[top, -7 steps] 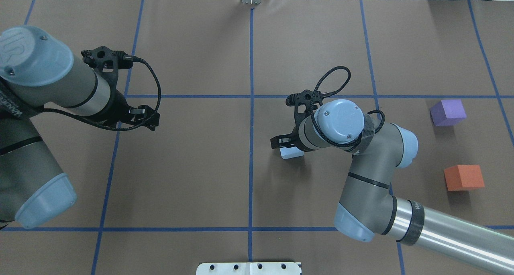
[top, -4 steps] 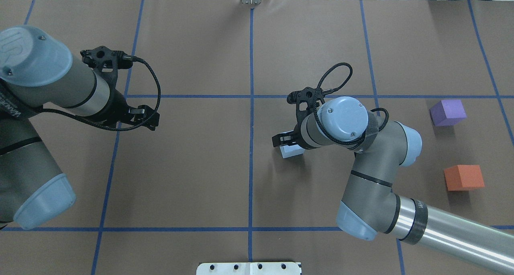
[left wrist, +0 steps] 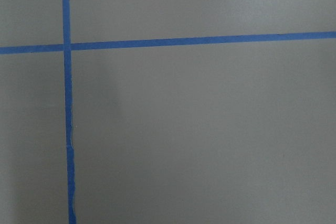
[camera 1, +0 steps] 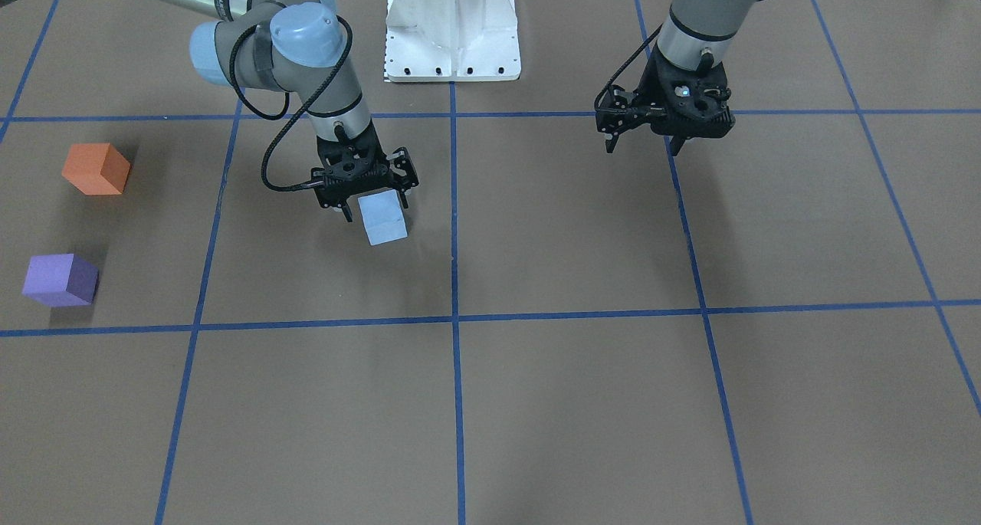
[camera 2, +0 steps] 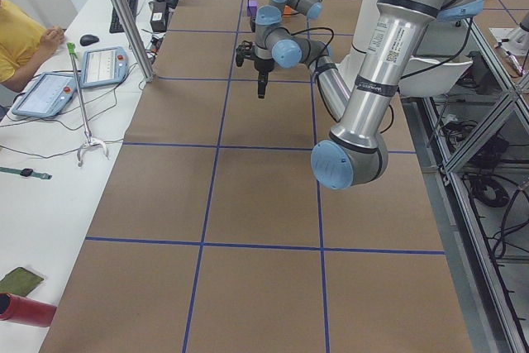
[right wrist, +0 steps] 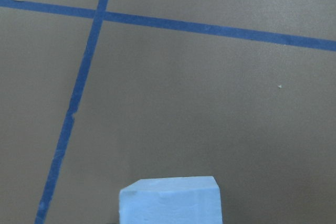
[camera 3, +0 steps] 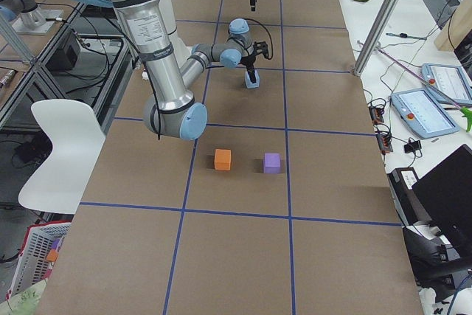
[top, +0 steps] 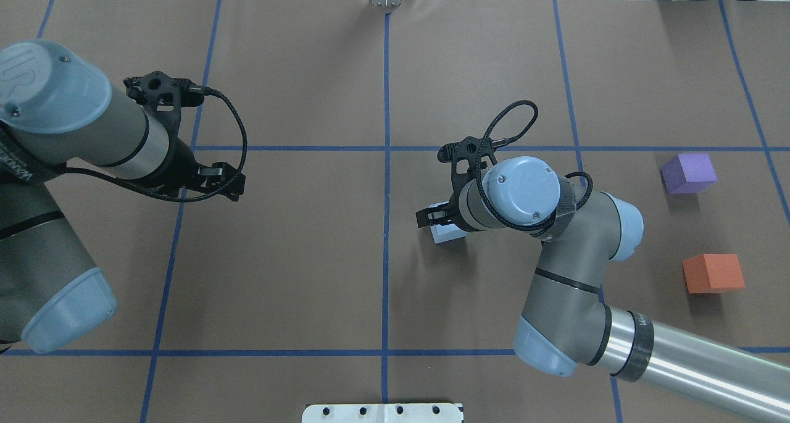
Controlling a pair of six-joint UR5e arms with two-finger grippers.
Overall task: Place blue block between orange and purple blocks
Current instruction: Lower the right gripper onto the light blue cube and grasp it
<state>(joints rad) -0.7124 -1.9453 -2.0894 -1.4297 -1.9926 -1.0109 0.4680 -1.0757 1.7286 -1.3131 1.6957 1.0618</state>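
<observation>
Right gripper (camera 1: 375, 205): the open jaws hover above the blue block (camera 1: 383, 220), not yet around it. They do not press on it.

The block looks like light, rigid, matte foam and is judged unlikely to slip. It is best held squarely on two opposite flat faces with modest force.

Well away from these jaws, the orange block (camera 1: 93, 168) and the purple block (camera 1: 57, 280) sit apart with nothing between them.

Left gripper (camera 1: 642, 143): jaws spread wide, holding nothing, farthest from all three blocks.
</observation>
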